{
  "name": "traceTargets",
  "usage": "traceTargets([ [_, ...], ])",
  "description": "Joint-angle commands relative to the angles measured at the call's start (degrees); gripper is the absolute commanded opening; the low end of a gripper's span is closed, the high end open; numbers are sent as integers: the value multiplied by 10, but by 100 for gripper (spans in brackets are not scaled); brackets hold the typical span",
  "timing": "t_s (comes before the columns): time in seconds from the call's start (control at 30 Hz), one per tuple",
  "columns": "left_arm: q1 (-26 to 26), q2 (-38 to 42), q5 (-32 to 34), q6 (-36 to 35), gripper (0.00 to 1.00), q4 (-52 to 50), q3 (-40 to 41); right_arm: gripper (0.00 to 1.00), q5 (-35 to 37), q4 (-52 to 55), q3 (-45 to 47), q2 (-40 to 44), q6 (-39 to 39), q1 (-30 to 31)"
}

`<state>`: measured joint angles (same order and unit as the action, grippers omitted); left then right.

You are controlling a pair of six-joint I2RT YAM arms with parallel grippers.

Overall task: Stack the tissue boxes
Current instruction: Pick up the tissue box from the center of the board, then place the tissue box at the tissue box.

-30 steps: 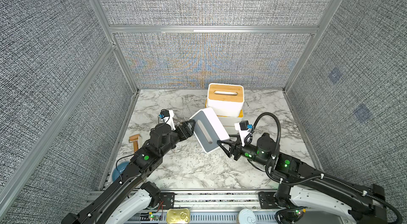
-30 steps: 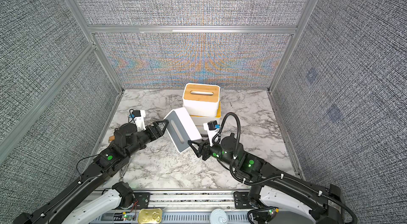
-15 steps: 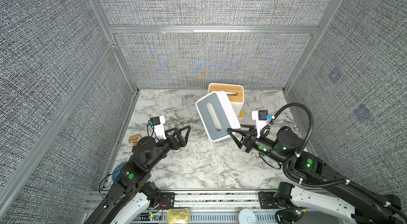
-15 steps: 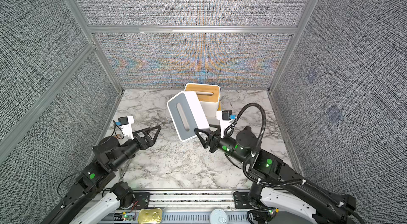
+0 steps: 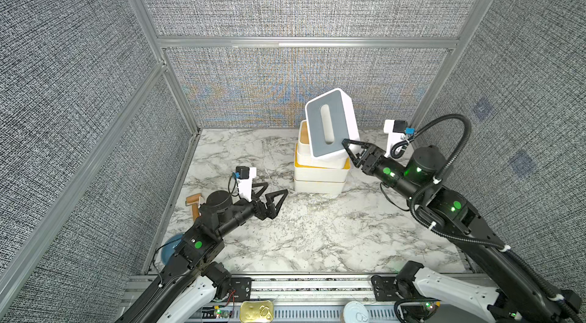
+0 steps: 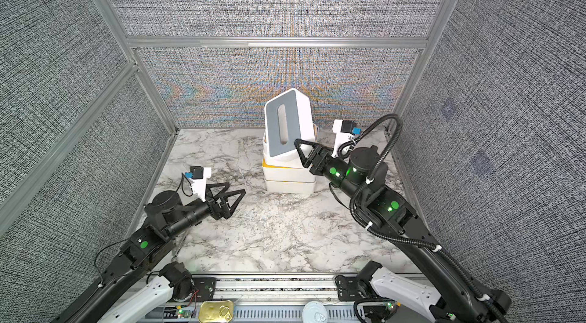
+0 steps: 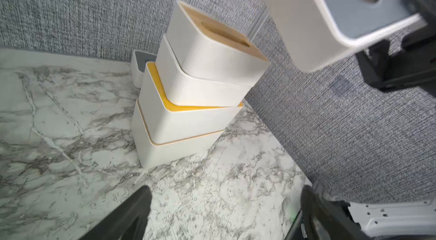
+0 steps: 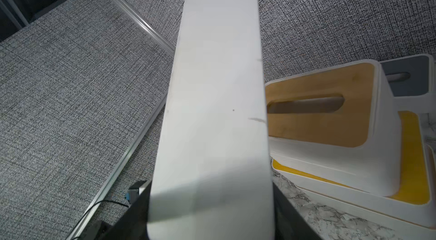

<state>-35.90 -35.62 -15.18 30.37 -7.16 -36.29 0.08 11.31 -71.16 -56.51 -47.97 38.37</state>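
A tissue box with a grey lid (image 5: 326, 124) (image 6: 285, 124) hangs tilted in the air, its lid facing left, just above the stack. My right gripper (image 5: 352, 144) (image 6: 305, 147) (image 8: 211, 203) is shut on its lower end, one finger on each side. The stack of several white tissue boxes (image 5: 320, 175) (image 7: 188, 109) stands at the back of the marble table (image 5: 301, 235), with yellow and bamboo lids. Another grey-lidded box (image 7: 139, 66) (image 8: 401, 78) lies behind the stack. Left of the stack and well above the table, my left gripper (image 5: 275, 189) (image 6: 236, 188) (image 7: 225, 189) is open and holds nothing.
A wooden-handled tool (image 5: 193, 205) and a blue bowl (image 5: 169, 250) sit by the left wall. Two tins (image 5: 256, 312) (image 5: 355, 315) rest on the front rail. Grey fabric walls enclose the table on three sides.
My left gripper let go of the grey-lidded box and opened wider. My right gripper carried the box up and back, over the stack.
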Motion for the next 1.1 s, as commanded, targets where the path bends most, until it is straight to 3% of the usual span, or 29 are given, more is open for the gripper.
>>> traceTargets([
  [0.0, 0, 8, 5, -20, 99, 34, 13, 9, -21, -55, -5, -18, -79, -21],
  [0.27, 1, 36, 59, -25, 99, 24, 34, 9, 26, -147, 34, -62, -208, -27],
  [0.43, 1, 30, 58, -22, 99, 22, 33, 9, 61, -172, 63, -59, -261, -27],
  [0.6, 1, 28, 61, -21, 99, 24, 35, 8, 69, -116, 33, -73, -289, -27],
  [1.07, 1, 33, 61, -21, 99, 26, 39, 9, 44, -184, 57, -116, -329, -20],
])
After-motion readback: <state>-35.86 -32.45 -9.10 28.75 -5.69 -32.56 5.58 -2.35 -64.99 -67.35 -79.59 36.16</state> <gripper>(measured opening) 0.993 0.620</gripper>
